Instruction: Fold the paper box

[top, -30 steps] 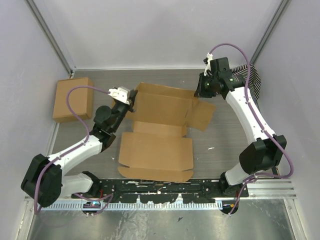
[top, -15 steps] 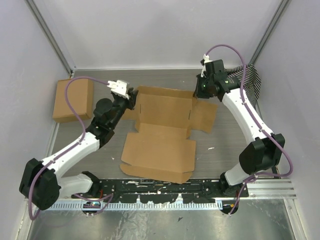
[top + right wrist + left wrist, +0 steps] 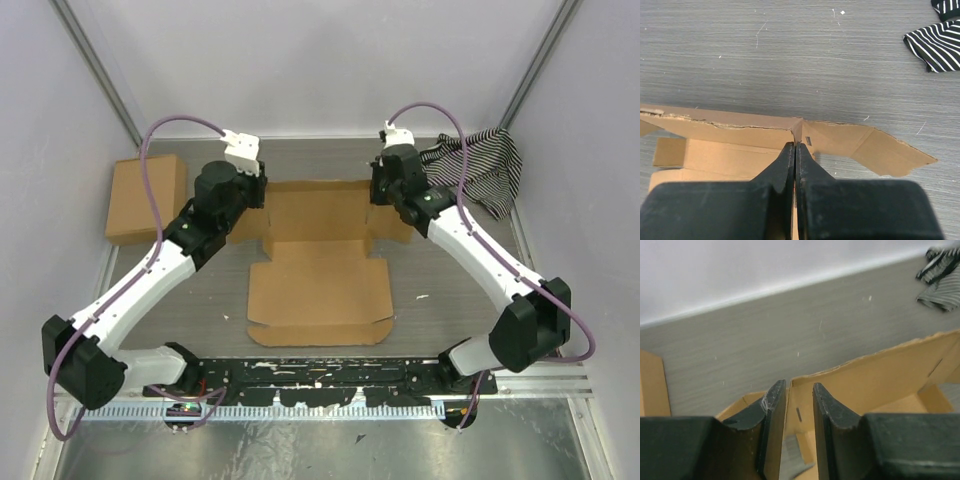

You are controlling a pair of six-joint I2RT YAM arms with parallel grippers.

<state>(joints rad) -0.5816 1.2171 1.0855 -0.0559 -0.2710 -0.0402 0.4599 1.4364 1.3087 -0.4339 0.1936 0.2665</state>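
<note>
The left fingers (image 3: 771,405) stand parted, astride an upright wall of the paper box (image 3: 318,270), the cardboard edge lying against one finger. The box sits on the counter (image 3: 415,275) between both pairs of fingers. The right fingers (image 3: 782,165) are pressed shut on the box's corner fold, with cardboard pinched between them.

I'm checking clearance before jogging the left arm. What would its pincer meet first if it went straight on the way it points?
The paper box: its raised wall stands between the left pincer's open jaws. Beyond it, probably the grey table; depth is unclear.
</note>
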